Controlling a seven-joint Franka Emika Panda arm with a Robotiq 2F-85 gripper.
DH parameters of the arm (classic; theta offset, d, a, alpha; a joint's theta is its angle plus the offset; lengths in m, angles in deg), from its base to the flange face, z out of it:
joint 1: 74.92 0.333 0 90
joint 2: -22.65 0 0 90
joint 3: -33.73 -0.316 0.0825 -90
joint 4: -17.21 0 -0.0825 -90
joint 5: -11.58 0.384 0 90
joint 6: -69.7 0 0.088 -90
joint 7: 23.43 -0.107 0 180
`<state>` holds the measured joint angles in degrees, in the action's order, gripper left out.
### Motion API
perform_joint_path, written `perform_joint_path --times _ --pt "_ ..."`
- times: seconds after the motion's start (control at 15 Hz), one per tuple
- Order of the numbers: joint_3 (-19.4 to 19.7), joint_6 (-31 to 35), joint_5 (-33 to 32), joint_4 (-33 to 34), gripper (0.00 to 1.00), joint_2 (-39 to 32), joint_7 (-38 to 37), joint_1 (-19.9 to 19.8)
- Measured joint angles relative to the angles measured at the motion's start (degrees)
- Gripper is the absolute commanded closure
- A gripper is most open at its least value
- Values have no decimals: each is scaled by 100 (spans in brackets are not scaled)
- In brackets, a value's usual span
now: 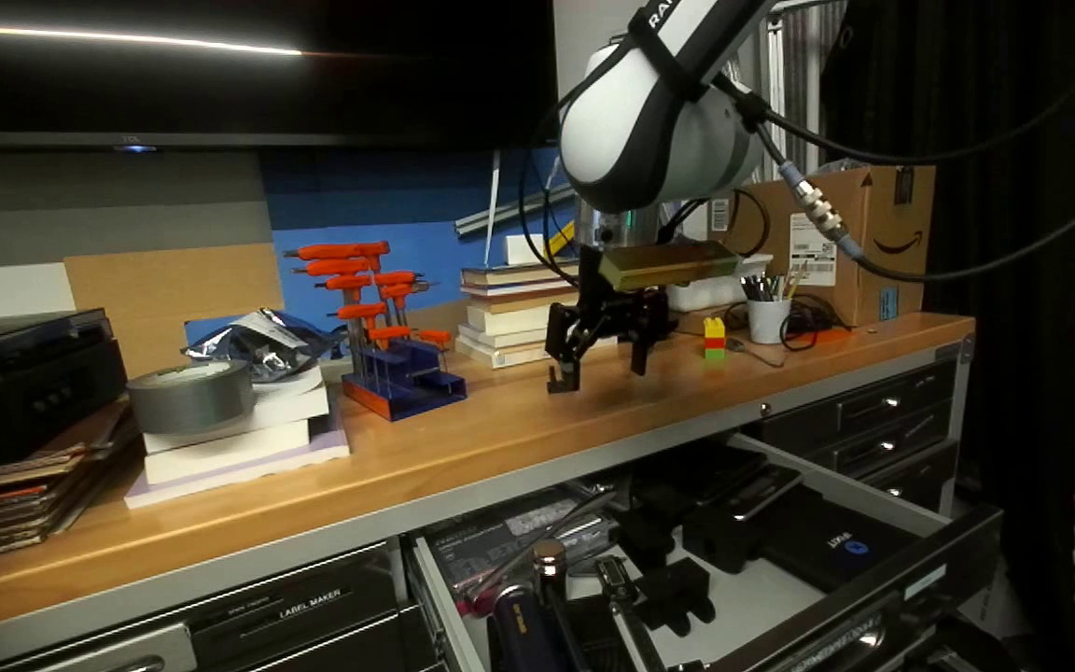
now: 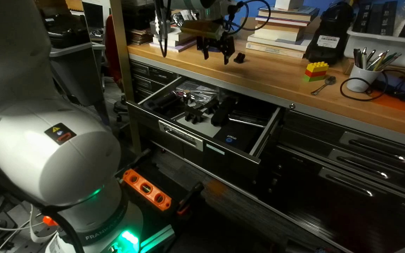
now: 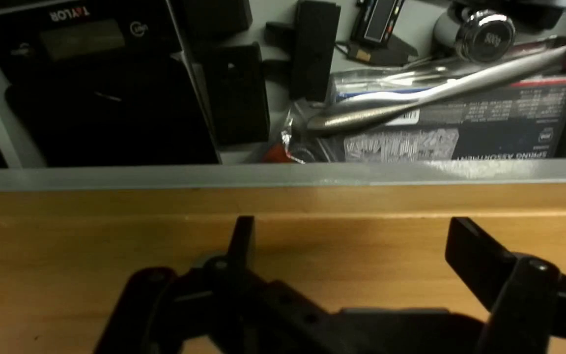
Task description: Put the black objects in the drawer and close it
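Note:
The drawer (image 1: 957, 565) (image 2: 236, 158) is pulled out below the tabletop in both exterior views. Inside it lie several blocky black objects (image 2: 193, 114) (image 3: 315, 49) beside a flat black scale (image 3: 81, 39) and a spring box (image 3: 499, 118). One more small black object (image 2: 239, 57) rests on the tabletop, just past my gripper (image 2: 216, 59); in an exterior view that object (image 1: 554, 382) is partly hidden by a finger. My gripper (image 3: 352, 231) hovers over the tabletop near its front edge. Its fingers stand wide apart, with only bare wood visible between them.
Behind the gripper are stacked books (image 1: 505, 322) and, to the left, a red-orange tool rack (image 1: 397, 373). Toward the right stand a toy-brick stack (image 2: 316, 72), a spoon (image 2: 323, 85), a pen cup (image 2: 360, 80) and a cardboard box (image 1: 883, 224). Grey tape (image 1: 190, 397) lies on books.

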<state>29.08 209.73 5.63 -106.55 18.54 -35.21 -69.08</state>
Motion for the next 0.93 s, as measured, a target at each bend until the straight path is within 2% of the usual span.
perform_joint_path --times 0.4,0.93 --pt "75 -127 -200 1327 0 -945 -588 10" --pt "447 -121 -200 2757 0 -2180 -887 96"
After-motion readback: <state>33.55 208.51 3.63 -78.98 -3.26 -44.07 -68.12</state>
